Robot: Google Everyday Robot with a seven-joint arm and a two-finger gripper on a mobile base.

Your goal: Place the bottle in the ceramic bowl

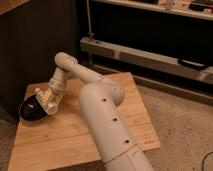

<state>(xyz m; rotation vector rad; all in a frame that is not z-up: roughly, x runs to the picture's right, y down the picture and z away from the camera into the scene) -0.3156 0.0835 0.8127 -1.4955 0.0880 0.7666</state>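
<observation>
The glossy black ceramic bowl [30, 110] sits at the left end of the wooden table [75, 135]. My gripper [46, 102] hangs at the end of the pale arm, over the bowl's right rim and close above it. A whitish shape sits at the gripper's tip, but I cannot tell it apart from the gripper's own pale parts, so the bottle is not clearly visible. No bottle lies on the table or shows inside the bowl.
My arm's thick pale link [107, 130] crosses the middle of the table from the lower right. A dark cabinet wall [35, 45] stands behind the table. A metal shelf rail [145, 57] runs at the back right. Speckled floor [180, 125] lies to the right.
</observation>
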